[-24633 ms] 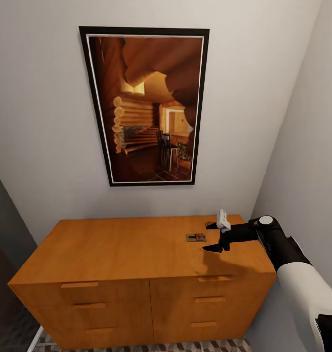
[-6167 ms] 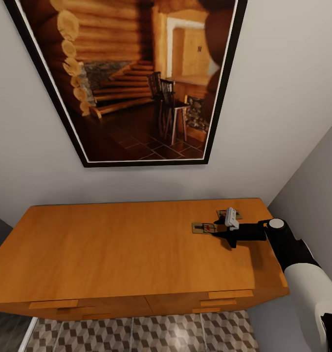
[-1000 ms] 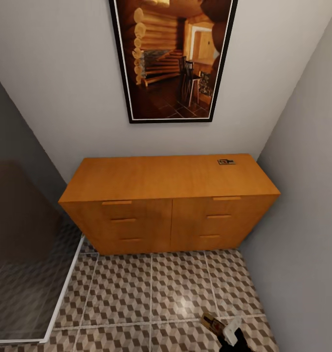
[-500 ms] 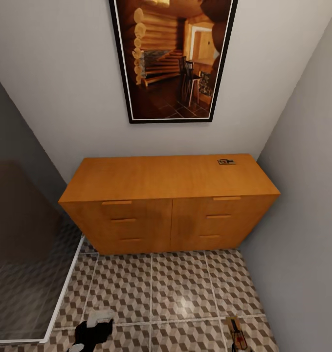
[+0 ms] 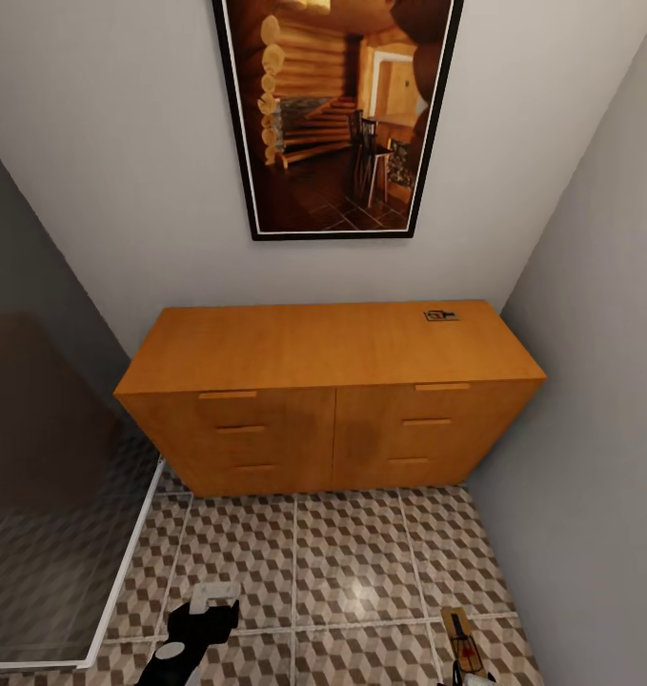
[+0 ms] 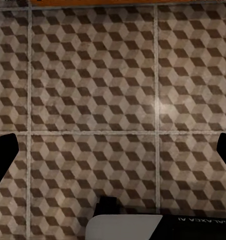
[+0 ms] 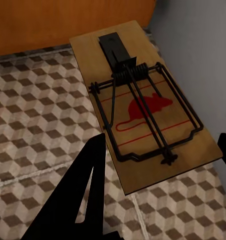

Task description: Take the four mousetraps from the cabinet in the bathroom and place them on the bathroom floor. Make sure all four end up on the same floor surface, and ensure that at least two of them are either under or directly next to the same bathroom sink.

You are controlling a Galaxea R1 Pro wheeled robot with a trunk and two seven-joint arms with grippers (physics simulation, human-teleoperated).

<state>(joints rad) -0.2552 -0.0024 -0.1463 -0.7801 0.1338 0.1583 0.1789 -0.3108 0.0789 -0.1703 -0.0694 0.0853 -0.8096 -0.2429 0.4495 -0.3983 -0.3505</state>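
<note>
- Head view: the cabinet (image 5: 333, 391) stands against the far wall under a framed picture (image 5: 337, 110) of a log-cabin room. One trap (image 5: 441, 315) lies on its top near the far right corner. A second trap (image 5: 461, 643) hangs low over the floor (image 5: 304, 562) at the near right, beside the right wall. The left gripper (image 5: 212, 610) hovers over the tiles at the near left. A pale bit at the bottom edge, just beside the near trap, is probably part of the right gripper, but its fingers are out of frame here. No writing can be read in this view.
- Left wrist view: only patterned tiles lie ahead. The dark fingertips (image 6: 4, 157) sit at opposite edges, so the left gripper is spread wide and empty. Part of a printed brand, seemingly mirrored, shows on the wrist housing (image 6: 162, 227); it reads roughly as "AXEA".
- Right wrist view: the trap (image 7: 142, 105) fills the middle, with dark wire, a spring, and a red mouse outline with red lines on the board. The fingers (image 7: 88, 190) flank it, apart. Whether they touch the board cannot be told; it looks held above the floor.
- Judgement: the step in hand is setting a trap down. Next calls for returning to the cabinet for the remaining trap, and later checking that two traps lie by the sink.
</note>
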